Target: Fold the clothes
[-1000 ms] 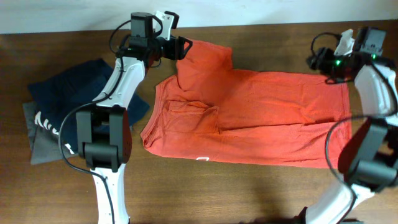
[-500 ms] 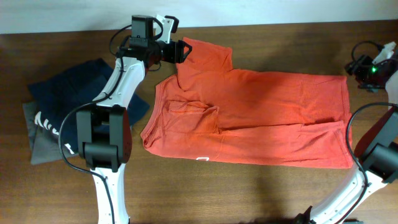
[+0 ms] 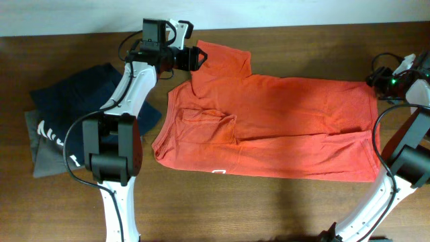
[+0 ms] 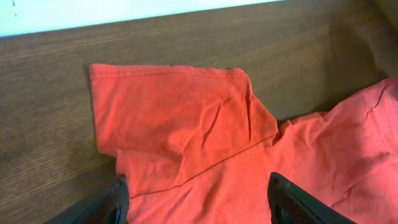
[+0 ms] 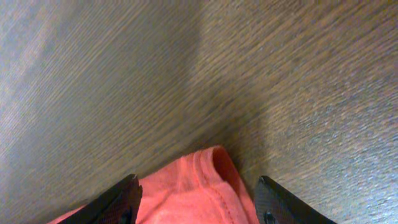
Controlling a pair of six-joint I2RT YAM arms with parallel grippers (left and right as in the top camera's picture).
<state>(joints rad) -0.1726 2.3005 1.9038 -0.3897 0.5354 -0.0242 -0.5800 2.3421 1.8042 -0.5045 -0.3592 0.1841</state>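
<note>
The clothes, an orange-red T-shirt (image 3: 269,121), lie spread across the table with the left side partly folded over. A sleeve (image 4: 180,118) points toward the back edge. My left gripper (image 3: 195,57) hovers at that sleeve, open. In the left wrist view its two fingertips (image 4: 199,205) straddle the fabric where sleeve meets body. My right gripper (image 3: 373,80) is at the shirt's far right back corner, also open. In the right wrist view the hemmed corner (image 5: 205,180) lies between the spread fingers (image 5: 124,198) without being pinched.
A navy garment with white lettering (image 3: 64,101) and a grey folded garment (image 3: 44,160) lie at the left of the wooden table (image 3: 282,208). The table's back edge meets a white strip (image 3: 67,17) just behind the sleeve.
My right gripper swung out past the shirt's right edge, then came back a little to the back right corner. The left gripper has barely moved.
</note>
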